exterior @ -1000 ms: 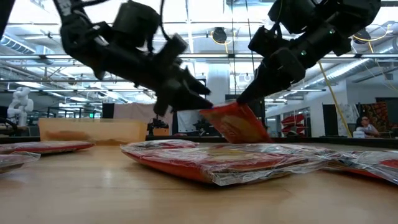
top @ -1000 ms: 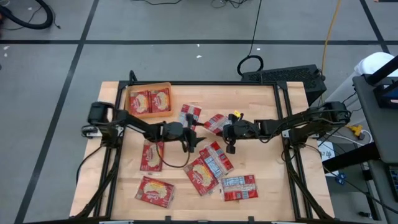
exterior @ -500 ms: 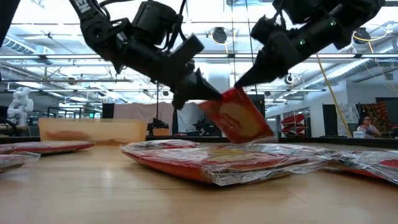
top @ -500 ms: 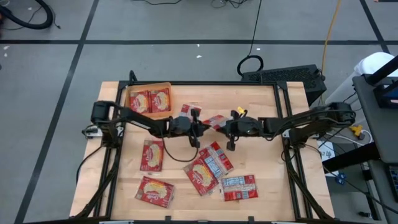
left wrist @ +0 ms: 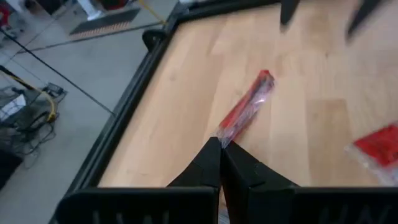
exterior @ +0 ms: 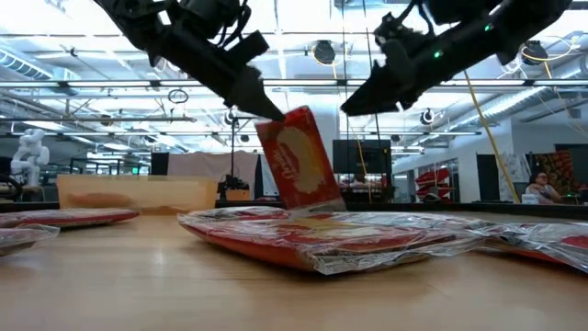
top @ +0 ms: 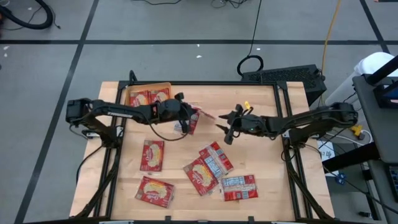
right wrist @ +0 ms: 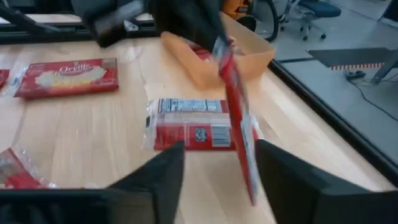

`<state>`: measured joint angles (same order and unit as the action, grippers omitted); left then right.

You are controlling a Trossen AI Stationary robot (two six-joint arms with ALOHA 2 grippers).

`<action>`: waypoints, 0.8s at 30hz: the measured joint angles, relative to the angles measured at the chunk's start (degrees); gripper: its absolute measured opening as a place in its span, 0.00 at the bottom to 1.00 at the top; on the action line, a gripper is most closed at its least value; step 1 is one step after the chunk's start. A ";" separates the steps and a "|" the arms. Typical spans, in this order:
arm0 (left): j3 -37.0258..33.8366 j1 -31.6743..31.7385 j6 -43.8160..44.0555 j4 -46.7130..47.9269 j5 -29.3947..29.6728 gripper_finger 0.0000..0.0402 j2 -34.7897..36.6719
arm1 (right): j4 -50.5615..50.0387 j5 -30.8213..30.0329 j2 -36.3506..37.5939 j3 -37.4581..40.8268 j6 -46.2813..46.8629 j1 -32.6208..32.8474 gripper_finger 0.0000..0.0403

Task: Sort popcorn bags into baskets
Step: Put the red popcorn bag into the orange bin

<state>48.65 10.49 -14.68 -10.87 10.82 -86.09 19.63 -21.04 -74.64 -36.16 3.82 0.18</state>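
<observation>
Since a second ago the lifted packet has passed from my right gripper [top: 227, 124] to my left gripper [top: 186, 116], and my left arm has swung back toward the orange bin [top: 129, 94]. From above, the wooden table [top: 261, 155] carries the bin at its far left corner with two red packets in it, and five more popcorn bags lie loose on the near half of the board. That view barely shows the bag I carry. The low view does: my left fingers are pressed together on the top corner of the held bag [exterior: 297, 163], which hangs tilted, clear of the bags lying flat below. My left wrist view shows it edge-on [left wrist: 246, 107], pinched at my fingertips. My right fingers stand spread and empty just beside it, the right wrist view showing the bag between them and the bin [right wrist: 249, 62].
</observation>
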 joint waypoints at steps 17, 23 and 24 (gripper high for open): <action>0.03 1.12 1.35 0.19 -4.84 0.02 0.37 | 27.54 0.27 -22.18 0.00 -2.51 -5.94 0.49; 0.03 1.06 1.88 -0.01 -4.86 0.01 0.37 | 32.96 2.98 -23.93 0.00 -2.65 -6.69 0.19; 0.03 1.06 1.82 -0.01 -4.86 0.01 0.37 | 33.34 3.40 -23.93 0.00 -2.59 -6.93 0.13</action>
<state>48.69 11.55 -12.86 -10.87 5.96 -85.71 52.97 -17.64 -98.56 -36.16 1.23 -6.75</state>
